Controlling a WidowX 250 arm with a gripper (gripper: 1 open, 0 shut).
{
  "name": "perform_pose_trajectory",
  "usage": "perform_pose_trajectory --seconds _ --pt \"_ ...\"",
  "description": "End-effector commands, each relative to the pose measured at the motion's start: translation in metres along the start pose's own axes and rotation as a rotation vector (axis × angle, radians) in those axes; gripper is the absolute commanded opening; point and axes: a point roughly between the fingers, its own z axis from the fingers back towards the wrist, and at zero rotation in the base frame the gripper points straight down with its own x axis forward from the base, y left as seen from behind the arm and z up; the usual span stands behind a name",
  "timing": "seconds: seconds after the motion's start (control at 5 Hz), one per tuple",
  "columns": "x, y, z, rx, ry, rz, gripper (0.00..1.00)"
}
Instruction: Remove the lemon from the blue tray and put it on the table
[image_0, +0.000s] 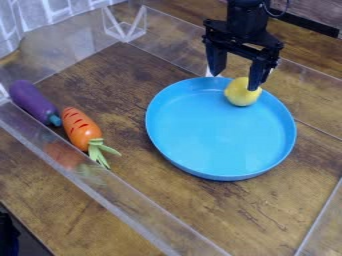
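The small yellow lemon (242, 95) lies inside the blue tray (214, 140), close to its far rim. My gripper (241, 72) hangs straight above it, open. Its two black fingers (214, 62) stand either side of the lemon's top and nothing is held between them. The tray sits on the dark wooden table (134, 75), right of centre.
An orange carrot (83, 130) and a purple eggplant (32, 100) lie on the left of the table, along a clear plastic wall (54, 150). A clear plastic piece (127, 20) stands at the back left.
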Motion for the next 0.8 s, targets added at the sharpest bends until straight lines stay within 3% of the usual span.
perform_pose_trajectory --seconds 0.0,0.6 --pt "0.014 -0.010 0.017 -0.013 -0.070 -0.025 1.00" --pt "0.020 -0.014 -0.011 -0.037 -0.048 -0.031 1.00"
